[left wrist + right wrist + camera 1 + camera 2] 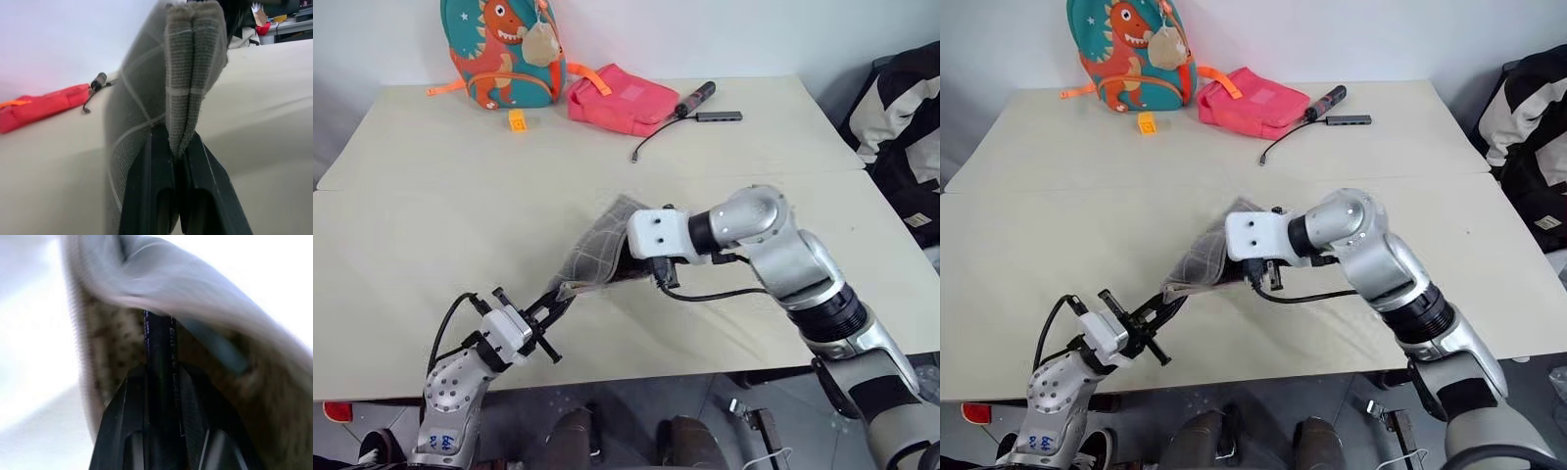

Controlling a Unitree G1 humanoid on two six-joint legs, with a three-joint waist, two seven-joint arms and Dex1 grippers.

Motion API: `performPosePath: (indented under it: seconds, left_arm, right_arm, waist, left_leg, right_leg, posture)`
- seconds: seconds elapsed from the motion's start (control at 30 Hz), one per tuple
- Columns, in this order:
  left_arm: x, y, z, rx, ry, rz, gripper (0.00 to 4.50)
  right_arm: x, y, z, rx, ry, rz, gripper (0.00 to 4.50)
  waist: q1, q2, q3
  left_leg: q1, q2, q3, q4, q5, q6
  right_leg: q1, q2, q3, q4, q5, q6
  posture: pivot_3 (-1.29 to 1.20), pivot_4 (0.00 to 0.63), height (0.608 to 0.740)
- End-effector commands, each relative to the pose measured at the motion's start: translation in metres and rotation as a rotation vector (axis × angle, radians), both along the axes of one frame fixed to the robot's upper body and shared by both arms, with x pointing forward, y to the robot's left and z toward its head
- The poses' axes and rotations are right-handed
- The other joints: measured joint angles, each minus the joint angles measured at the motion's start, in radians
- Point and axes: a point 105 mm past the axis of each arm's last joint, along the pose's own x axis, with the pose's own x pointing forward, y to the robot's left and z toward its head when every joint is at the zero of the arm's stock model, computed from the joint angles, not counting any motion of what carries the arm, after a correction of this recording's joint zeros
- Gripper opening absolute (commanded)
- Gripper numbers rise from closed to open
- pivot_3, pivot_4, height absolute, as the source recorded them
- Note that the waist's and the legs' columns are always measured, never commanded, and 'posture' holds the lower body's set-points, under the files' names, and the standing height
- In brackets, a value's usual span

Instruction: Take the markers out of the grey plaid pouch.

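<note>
Left gripper (551,311), closed, pinches one corner of the grey plaid pouch (599,253), holding it above the table (431,245). Right gripper (161,382) is inside the pouch mouth, closed on a dark marker (160,352).

Dinosaur backpack (501,51), pink bag (621,98), cabled cylinder (696,99) on table (431,225).

The grey plaid pouch (190,73) is made of coarse woven cloth with a matt, rough weave; its lining (112,347) is seen as soft beige dotted fabric. The dark marker (160,382) is finished in smooth, slightly glossy plastic. The left gripper's fingers (146,196) are formed of smooth black plastic. The table (431,225) is surfaced in smooth matt cream laminate.
</note>
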Motion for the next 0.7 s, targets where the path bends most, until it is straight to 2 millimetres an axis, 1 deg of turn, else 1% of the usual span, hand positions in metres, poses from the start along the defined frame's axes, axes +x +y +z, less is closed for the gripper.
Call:
performPosePath:
  seconds: [0.03,0.1,0.23,0.3,0.37,0.4,0.47,0.57,0.63,0.7]
  left_arm:
    - [0.002,0.003,-0.001,-0.04,0.039,0.005,0.0]
    - [0.005,0.006,0.003,-0.079,0.055,0.01,0.0]
    - [0.008,0.004,0.015,-0.142,0.093,-0.034,0.0]
    - [0.007,-0.001,0.021,-0.16,0.104,-0.068,0.0]
    - [0.01,-0.004,0.029,-0.206,0.115,-0.082,0.0]
    - [0.011,-0.004,0.033,-0.217,0.115,-0.082,0.0]
    - [0.011,-0.004,0.038,-0.218,0.114,-0.085,0.0]
    - [0.013,-0.002,0.042,-0.263,0.151,-0.097,0.0]
    - [0.013,0.0,0.042,-0.279,0.172,-0.102,0.0]
    - [0.015,0.003,0.042,-0.308,0.199,-0.105,0.0]
  right_arm:
    - [-0.007,0.002,0.023,0.042,-0.065,0.036,0.53]
    - [-0.006,-0.004,0.016,0.005,-0.067,0.032,0.53]
    - [0.0,-0.008,0.015,0.0,-0.069,0.006,0.53]
    - [0.002,-0.004,0.009,-0.018,-0.092,0.008,0.53]
    - [-0.001,0.0,0.002,-0.037,-0.091,0.025,0.53]
    - [0.002,-0.003,0.001,-0.055,-0.104,0.015,0.53]
    - [0.009,-0.011,0.002,-0.08,-0.121,-0.016,0.53]
    - [0.019,-0.028,0.01,-0.087,-0.135,-0.071,0.53]
    - [0.02,-0.034,0.014,-0.08,-0.131,-0.08,0.53]
    - [0.016,-0.042,0.023,-0.034,-0.081,-0.086,0.53]
  waist:
    - [0.0,0.0,0.0]
    - [0.001,0.0,0.0]
    - [0.0,0.0,0.0]
    - [0.0,0.0,0.0]
    - [0.0,0.0,0.0]
    - [0.0,0.0,0.0]
    - [0.001,0.0,0.0]
    - [0.002,0.0,0.0]
    - [0.0,0.0,0.0]
    - [0.0,0.0,0.0]
  left_leg:
    - [0.0,0.0,0.0,0.0,0.0,0.0]
    - [0.0,0.0,0.0,0.0,0.0,0.0]
    - [0.0,0.0,0.0,0.0,0.0,0.0]
    - [0.0,0.0,0.0,0.0,0.0,0.0]
    - [0.0,0.0,0.0,0.001,0.0,0.0]
    - [0.0,0.0,0.0,0.0,0.0,0.0]
    - [0.0,0.0,0.0,0.001,0.0,0.0]
    - [0.0,0.0,-0.001,0.003,0.0,0.0]
    - [0.0,0.0,-0.001,0.004,0.0,0.001]
    - [0.0,0.0,-0.001,0.004,0.0,0.001]
  right_leg:
    - [0.0,0.0,0.0,0.0,0.0,0.0]
    - [0.0,0.0,0.0,0.0,0.0,0.0]
    - [0.0,0.0,0.0,0.0,0.0,0.0]
    - [0.0,0.0,0.0,0.0,0.0,0.0]
    - [0.0,0.0,0.0,0.001,0.0,0.0]
    - [0.001,0.0,0.0,0.001,0.0,0.0]
    - [0.001,0.0,0.0,0.001,0.0,0.0]
    - [0.003,0.001,-0.001,0.0,0.0,0.0]
    - [0.004,0.001,-0.001,0.0,0.0,0.0]
    - [0.004,0.001,-0.001,-0.001,0.0,0.0]
  posture:
    - [0.0,0.15,0.74]
    - [0.0,0.15,0.74]
    - [0.0,0.15,0.74]
    - [0.0,0.15,0.74]
    - [0.0,0.15,0.74]
    - [0.0,0.15,0.74]
    - [0.0,0.15,0.74]
    - [0.0,0.15,0.74]
    - [0.0,0.15,0.74]
    - [0.0,0.15,0.74]
